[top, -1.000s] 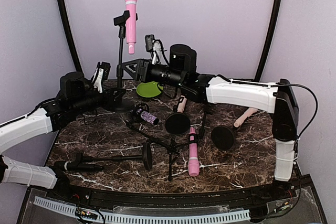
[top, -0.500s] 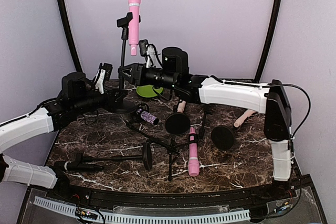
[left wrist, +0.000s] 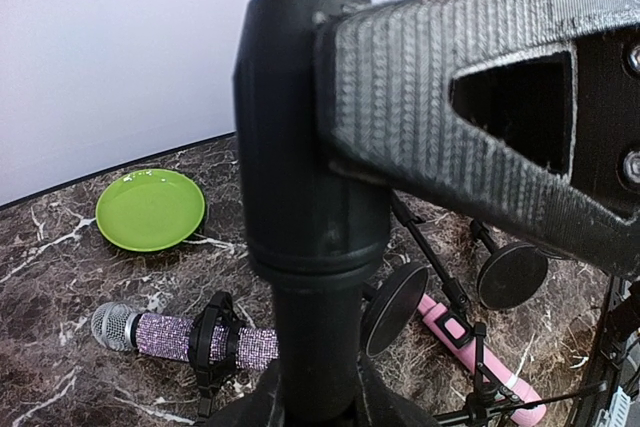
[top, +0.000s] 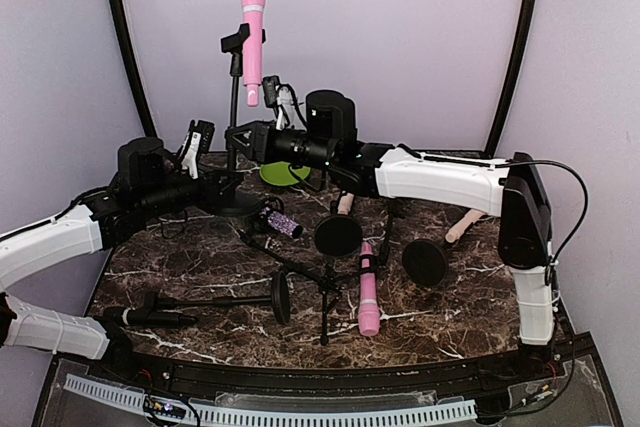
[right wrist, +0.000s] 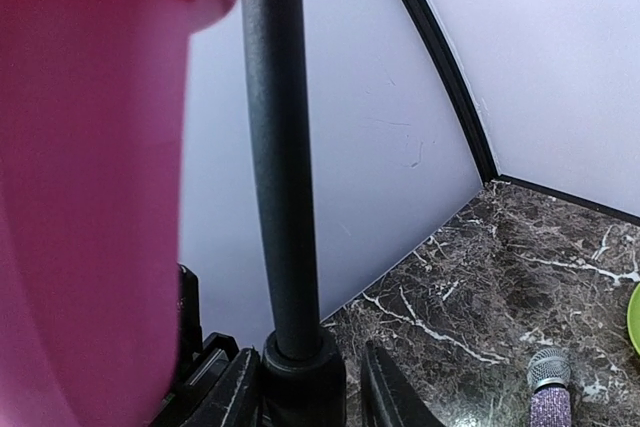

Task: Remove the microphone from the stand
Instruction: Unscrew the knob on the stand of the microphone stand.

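The pink microphone (top: 252,32) stands upright in the clip at the top of the black stand (top: 233,117), at the back left of the table. In the right wrist view the microphone (right wrist: 90,177) is a blurred pink mass left of the stand's pole (right wrist: 280,167). My left gripper (top: 222,187) is shut on the stand's lower pole (left wrist: 318,347), just under its thick collar. My right gripper (top: 240,135) straddles that collar (right wrist: 305,387), below the microphone. One of its fingers (right wrist: 238,397) lies against the collar and a narrow gap shows at the other finger.
A green plate (top: 283,172) lies behind the stand and a sparkly purple microphone (top: 283,222) in front of it. A second pink microphone (top: 368,287), toppled stands with round bases (top: 338,235) and a black microphone (top: 150,317) cover the middle and front.
My right arm has reached left to the stand and its jaws have narrowed around the collar. The stand and pink microphone shifted slightly. The left arm has held still.
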{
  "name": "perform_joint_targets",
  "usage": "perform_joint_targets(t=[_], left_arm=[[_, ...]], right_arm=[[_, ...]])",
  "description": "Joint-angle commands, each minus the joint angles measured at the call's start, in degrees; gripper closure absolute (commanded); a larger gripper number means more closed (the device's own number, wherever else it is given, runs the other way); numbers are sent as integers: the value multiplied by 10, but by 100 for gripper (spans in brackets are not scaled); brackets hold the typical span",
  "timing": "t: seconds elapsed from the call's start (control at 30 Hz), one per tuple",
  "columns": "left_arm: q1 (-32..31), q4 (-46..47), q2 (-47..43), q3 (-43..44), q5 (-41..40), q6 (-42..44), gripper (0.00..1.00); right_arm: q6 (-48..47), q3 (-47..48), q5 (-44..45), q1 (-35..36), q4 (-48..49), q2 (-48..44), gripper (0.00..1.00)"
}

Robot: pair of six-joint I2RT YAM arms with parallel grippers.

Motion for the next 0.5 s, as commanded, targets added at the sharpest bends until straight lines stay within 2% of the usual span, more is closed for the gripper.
perform_joint_targets(t=[0.0,0.1,0.23,0.47], left_arm=[[-2,57,-10,36,21,5,100],[-2,57,-11,35,22,7,100],[-2,62,-13,34,30,7,100],[-2,68,-17,35,52,4,100]], right_arm=[[-5,15,-13,1,16,8,66],[-2,12,-15,-2,16,9,69],[1,9,-22,-5,18,9,79],[-1,-31,-66,-19,62,-16,91]])
